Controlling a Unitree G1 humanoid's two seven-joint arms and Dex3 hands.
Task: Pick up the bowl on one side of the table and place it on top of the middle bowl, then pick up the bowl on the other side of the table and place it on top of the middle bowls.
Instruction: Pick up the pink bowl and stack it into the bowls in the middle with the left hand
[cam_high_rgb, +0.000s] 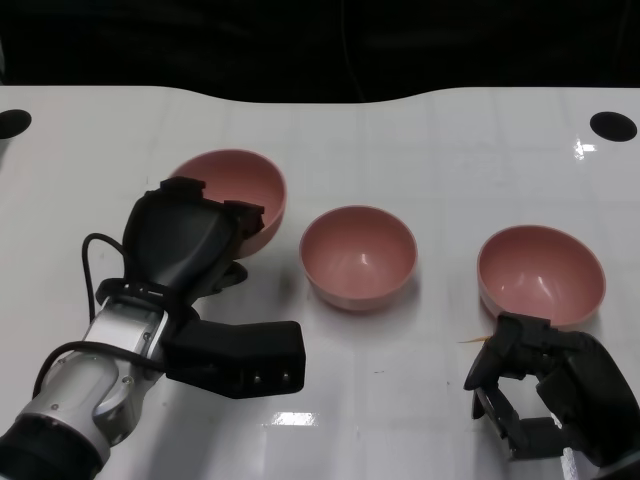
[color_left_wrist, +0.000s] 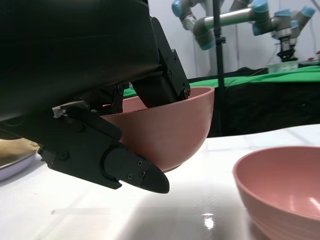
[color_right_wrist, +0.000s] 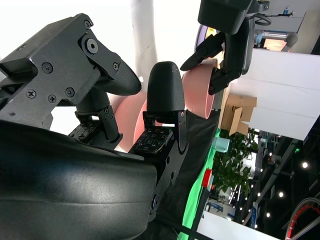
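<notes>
Now left hand (cam_high_rgb: 190, 240) grips left bowl (cam_high_rgb: 240, 185); right hand (cam_high_rgb: 540, 390) shut, holding nothing; all bowls empty.

Three pink bowls are before me, two on the white table (cam_high_rgb: 420, 410) and one held above it: the left bowl (cam_high_rgb: 240, 185), the middle bowl (cam_high_rgb: 358, 256) and the right bowl (cam_high_rgb: 541, 275). Two black holes, one (cam_high_rgb: 13, 123) at each far corner (cam_high_rgb: 613, 125).
</notes>
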